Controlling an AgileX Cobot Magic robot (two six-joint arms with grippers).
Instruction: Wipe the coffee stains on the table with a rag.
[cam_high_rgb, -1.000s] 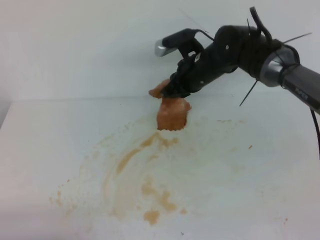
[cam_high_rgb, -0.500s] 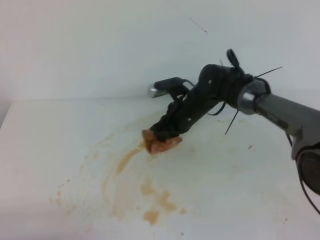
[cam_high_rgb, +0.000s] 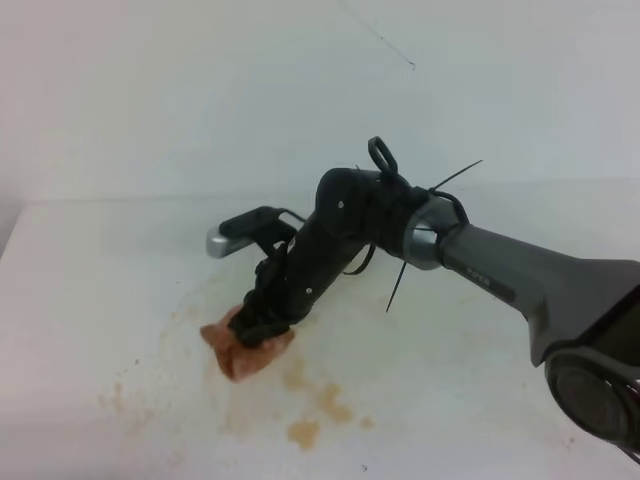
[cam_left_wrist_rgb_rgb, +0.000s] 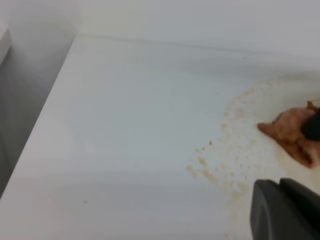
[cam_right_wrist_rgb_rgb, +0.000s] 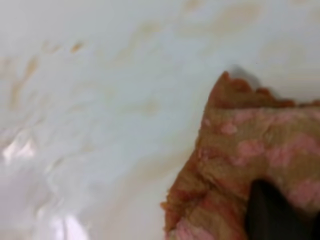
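Under the right gripper (cam_high_rgb: 258, 330), clamped on the wrinkled orange-brown cloth rag (cam_high_rgb: 243, 350), amber coffee stains (cam_high_rgb: 318, 405) lie near and rightward; left gripper's state can't be told.

Desk (cam_high_rgb: 80, 300): carries everything; wall behind its far edge.
Rag (cam_high_rgb: 240, 348): on the desk, left of centre, under the right tool (cam_high_rgb: 262, 325).
Coffee stains (cam_high_rgb: 310, 415): on the desk, in front of and to the right of the rag; specks to its left.
Right arm: enters from the right, reaching across the middle.
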